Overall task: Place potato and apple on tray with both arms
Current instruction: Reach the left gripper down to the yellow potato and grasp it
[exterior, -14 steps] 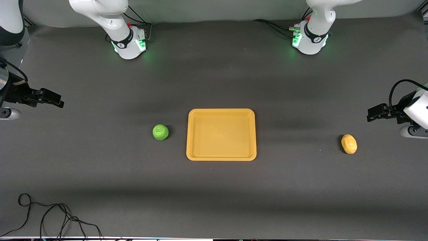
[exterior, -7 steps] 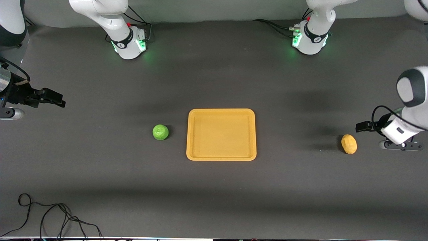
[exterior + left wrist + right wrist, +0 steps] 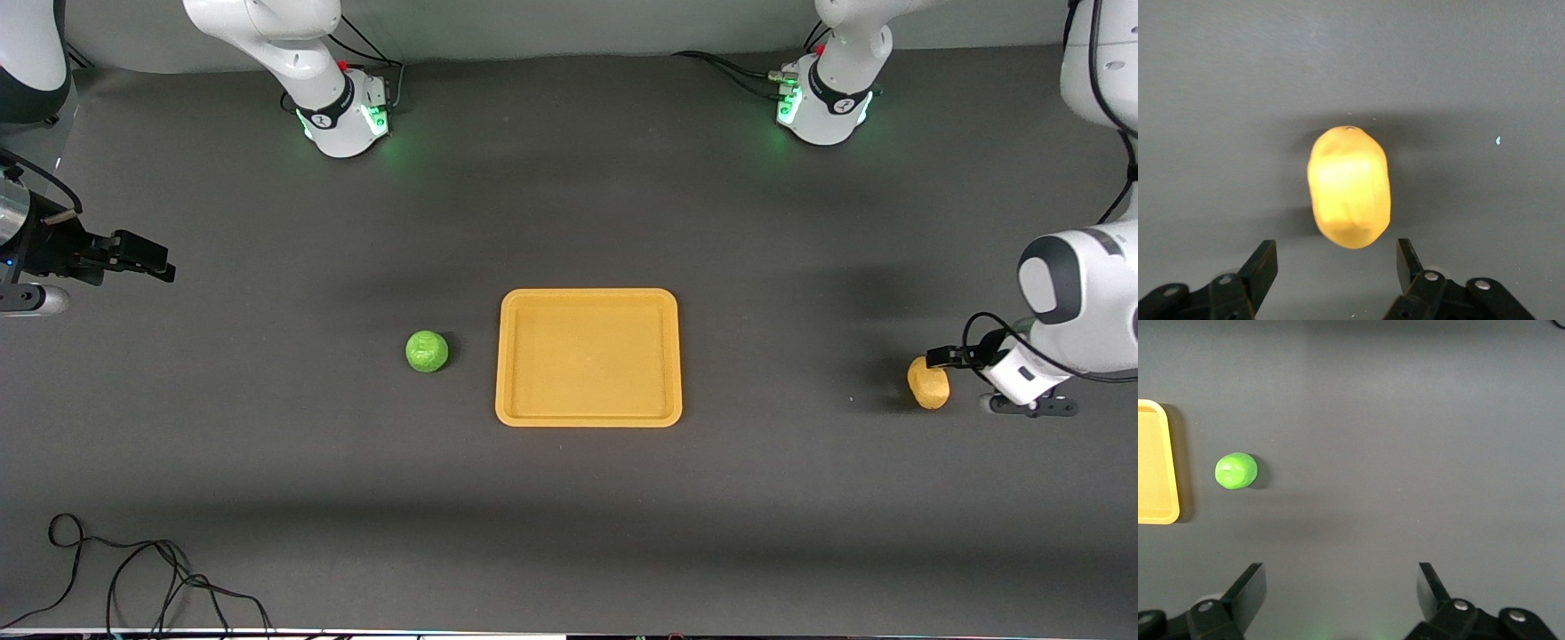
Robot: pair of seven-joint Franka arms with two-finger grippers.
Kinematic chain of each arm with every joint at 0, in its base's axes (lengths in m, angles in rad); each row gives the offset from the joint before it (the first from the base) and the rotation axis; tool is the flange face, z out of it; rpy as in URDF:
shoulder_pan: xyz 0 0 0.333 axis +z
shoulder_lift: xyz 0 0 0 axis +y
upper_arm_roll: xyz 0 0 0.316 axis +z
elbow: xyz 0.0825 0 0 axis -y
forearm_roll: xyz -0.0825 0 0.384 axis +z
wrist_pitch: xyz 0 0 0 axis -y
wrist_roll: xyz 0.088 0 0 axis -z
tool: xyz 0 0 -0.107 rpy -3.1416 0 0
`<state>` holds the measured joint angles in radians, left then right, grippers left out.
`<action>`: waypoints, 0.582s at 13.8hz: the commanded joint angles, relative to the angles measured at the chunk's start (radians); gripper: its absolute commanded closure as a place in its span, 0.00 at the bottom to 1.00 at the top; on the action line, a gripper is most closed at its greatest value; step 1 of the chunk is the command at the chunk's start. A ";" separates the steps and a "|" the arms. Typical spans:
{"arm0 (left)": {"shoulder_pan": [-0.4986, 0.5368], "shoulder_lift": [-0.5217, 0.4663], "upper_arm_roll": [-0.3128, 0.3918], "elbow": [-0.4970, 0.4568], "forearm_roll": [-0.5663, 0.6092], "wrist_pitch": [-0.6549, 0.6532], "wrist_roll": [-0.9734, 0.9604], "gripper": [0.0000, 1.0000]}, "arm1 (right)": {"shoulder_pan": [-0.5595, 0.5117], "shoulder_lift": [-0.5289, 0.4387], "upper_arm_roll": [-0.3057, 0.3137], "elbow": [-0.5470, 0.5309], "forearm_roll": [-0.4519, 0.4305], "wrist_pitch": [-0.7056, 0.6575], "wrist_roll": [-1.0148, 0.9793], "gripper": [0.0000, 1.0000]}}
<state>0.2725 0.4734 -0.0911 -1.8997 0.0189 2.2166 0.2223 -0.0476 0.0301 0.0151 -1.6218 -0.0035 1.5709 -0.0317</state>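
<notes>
Potato (image 3: 1349, 187) just ahead of spread left end effector (image 3: 1337, 265) fingers.

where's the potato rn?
The small oval yellow-orange potato lies on the dark table toward the left arm's end, apart from the flat yellow-orange plastic tray; the left pincer hangs open just above it.

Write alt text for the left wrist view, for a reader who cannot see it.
The potato, a yellow-orange faceted oval, lies on the dark grey table just ahead of the left gripper, whose two black fingers stand open wider than the potato and do not touch it. Nothing else is in view.
</notes>
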 commanded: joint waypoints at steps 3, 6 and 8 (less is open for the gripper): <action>-0.010 0.059 0.001 0.047 -0.007 0.021 0.022 0.23 | -0.006 0.017 0.002 0.025 -0.003 -0.014 -0.025 0.00; 0.002 0.100 -0.001 0.074 -0.008 0.038 0.028 0.32 | -0.006 0.019 0.002 0.026 -0.003 -0.012 -0.027 0.00; -0.009 0.106 -0.001 0.079 -0.010 0.051 0.023 0.64 | -0.006 0.019 0.003 0.026 -0.003 -0.011 -0.025 0.00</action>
<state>0.2725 0.5567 -0.0940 -1.8521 0.0189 2.2579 0.2273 -0.0477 0.0365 0.0150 -1.6217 -0.0035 1.5709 -0.0335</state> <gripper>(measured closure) 0.427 0.000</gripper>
